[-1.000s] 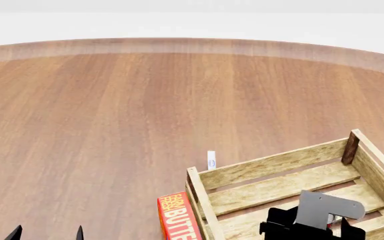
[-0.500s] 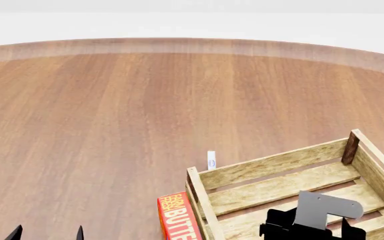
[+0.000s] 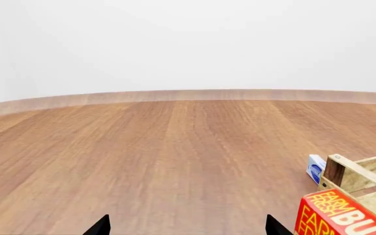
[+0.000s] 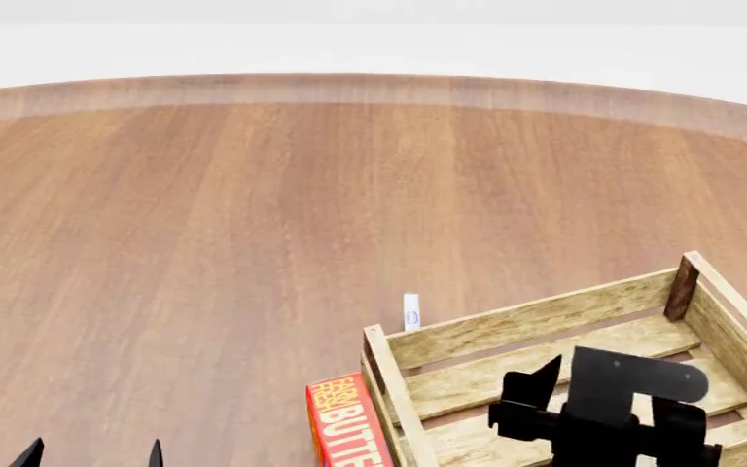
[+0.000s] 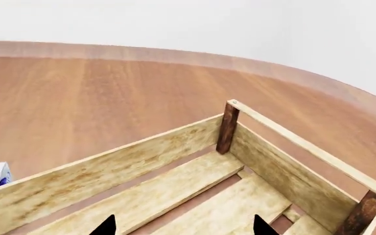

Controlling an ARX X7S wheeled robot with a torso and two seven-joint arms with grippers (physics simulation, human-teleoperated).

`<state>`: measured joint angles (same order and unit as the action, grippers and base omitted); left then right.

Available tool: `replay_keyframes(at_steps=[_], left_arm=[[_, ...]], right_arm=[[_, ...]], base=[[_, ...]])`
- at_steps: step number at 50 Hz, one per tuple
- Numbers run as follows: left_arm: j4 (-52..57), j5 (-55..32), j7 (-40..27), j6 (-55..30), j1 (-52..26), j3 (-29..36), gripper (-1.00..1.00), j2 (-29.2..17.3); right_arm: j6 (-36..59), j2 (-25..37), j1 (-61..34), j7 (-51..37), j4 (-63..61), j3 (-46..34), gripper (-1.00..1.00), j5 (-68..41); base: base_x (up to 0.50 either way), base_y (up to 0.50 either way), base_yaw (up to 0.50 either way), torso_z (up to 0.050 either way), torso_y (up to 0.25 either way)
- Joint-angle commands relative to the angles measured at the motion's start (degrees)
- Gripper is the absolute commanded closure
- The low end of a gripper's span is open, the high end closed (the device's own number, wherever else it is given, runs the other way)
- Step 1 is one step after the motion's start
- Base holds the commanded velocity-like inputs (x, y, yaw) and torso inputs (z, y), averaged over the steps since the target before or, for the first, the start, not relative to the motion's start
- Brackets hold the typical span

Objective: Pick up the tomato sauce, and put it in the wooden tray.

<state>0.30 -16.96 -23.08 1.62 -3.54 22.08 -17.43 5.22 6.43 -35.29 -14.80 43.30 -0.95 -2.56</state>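
A broad wooden table (image 4: 218,224) with a curved far edge fills most of the head view, and a white wall is seen behind it. The wooden tray (image 4: 529,336), a pale slatted crate with darker corner posts, sits at the lower right of that frame. The right gripper (image 4: 607,413) is seen above the tray's interior at the lower right, its black body partly covering the slats; in the right wrist view two dark fingertips (image 5: 106,226) are shown spread apart at the bottom edge with only bare slats of the tray (image 5: 175,152) between them, so the jaws are parted and nothing is held. The left gripper (image 4: 92,453) is shown at the lower left corner of the head view as two black tips set apart, and in the left wrist view (image 3: 184,226) the same gap is seen over bare table, with nothing grasped. A red butter box (image 4: 345,423) stands just beside the tray's left wall. A small white and blue packet (image 4: 411,311) lies just beyond the tray's far wall, near the lower centre of the head view. The tomato sauce cannot be found in any of the views; its place cannot be told.
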Motion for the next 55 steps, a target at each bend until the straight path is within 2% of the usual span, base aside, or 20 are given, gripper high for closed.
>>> replay_keyframes(at_steps=[1,6,18,30,44,55], left_arm=[[-0.4,0.3,1.2,0.2,0.0,-1.3,-1.00,0.9],[-0.4,0.2,1.2,0.2,0.0,-1.3,-1.00,0.8],[-0.4,0.1,0.9,0.2,-0.1,-1.1,-1.00,0.7],[-0.5,0.1,0.8,0.4,-0.1,-0.9,-1.00,0.6],[-0.4,0.0,0.6,0.5,-0.1,-0.7,-1.00,0.5],[-0.7,-0.2,0.6,0.8,-0.2,-0.6,-1.00,0.4]], right_arm=[[11.6,-0.4,14.9,3.9,-33.5,0.8,-1.00,-1.9],[12.9,0.3,23.4,5.6,-47.5,0.8,-1.00,-4.6],[9.5,1.7,35.7,6.8,-60.1,1.2,-1.00,-7.1],[5.5,2.6,43.6,7.3,-67.3,0.7,-1.00,-7.9],[-1.4,4.9,57.2,8.2,-83.5,0.3,-1.00,-8.1],[-5.7,5.6,61.5,8.9,-85.2,-0.9,-1.00,-6.8]], base=[[0.00,0.00,0.00,0.000,0.000],[0.00,0.00,0.00,0.000,0.000],[0.00,0.00,0.00,0.000,0.000],[0.00,0.00,0.00,0.000,0.000],[0.00,0.00,0.00,0.000,0.000],[0.00,0.00,0.00,0.000,0.000]])
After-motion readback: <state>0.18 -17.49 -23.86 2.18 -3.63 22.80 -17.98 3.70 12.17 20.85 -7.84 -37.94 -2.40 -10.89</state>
